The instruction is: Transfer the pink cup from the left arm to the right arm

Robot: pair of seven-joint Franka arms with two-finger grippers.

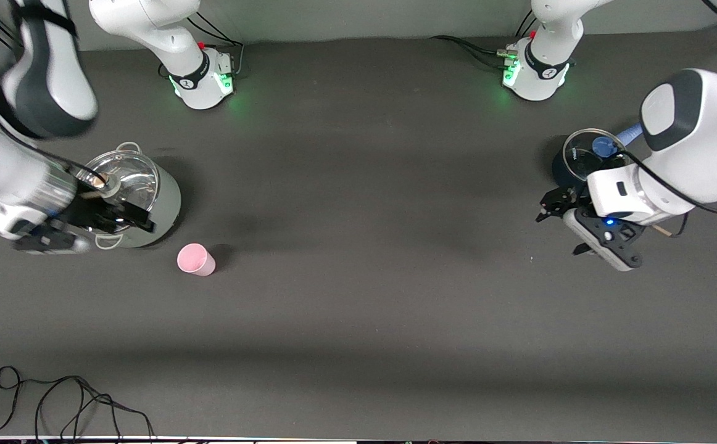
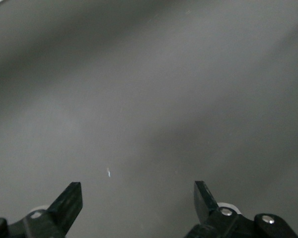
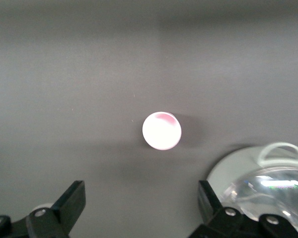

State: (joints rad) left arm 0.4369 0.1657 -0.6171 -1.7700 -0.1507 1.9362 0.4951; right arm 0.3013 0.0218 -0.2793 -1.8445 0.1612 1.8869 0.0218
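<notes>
Trailing along the desk (image 1: 358,345) edge nearest the front camera, a thin black cable (image 1: 68,404) lies in loose loops toward the right arm's end. The desk itself is a dark grey, matte surface.

Farther from the camera stands the pink cup (image 1: 195,259), a small, plain tumbler resting upright on the desk, free of both grippers. In the right wrist view the pink cup (image 3: 161,130) shows from above as a pale round shape with a pink inner rim.

Just beside it, slightly farther from the camera and toward the right arm's end, sits a grey-green pot (image 1: 149,203) topped by a clear glass lid (image 1: 125,177). The cup and pot are close but not touching.

The right gripper (image 1: 127,219) hangs over that pot. Its 2 fingers (image 3: 72,201) are spread wide with nothing between them, and the pot's handle and lid (image 3: 268,186) appear beside 1 of them.

At the left arm's end, the left gripper (image 1: 559,225) hovers over bare desk, well apart from the cup. Its 2 fingers (image 2: 69,203) are also spread wide and hold nothing; only grey desk shows between them.

Farther still, next to the left arm's wrist, is a dark pot (image 1: 571,163) with a glass lid and a blue knob (image 1: 604,146).

The 2 white arm bases (image 1: 204,77) stand along the desk edge farthest from the camera, lit green.
</notes>
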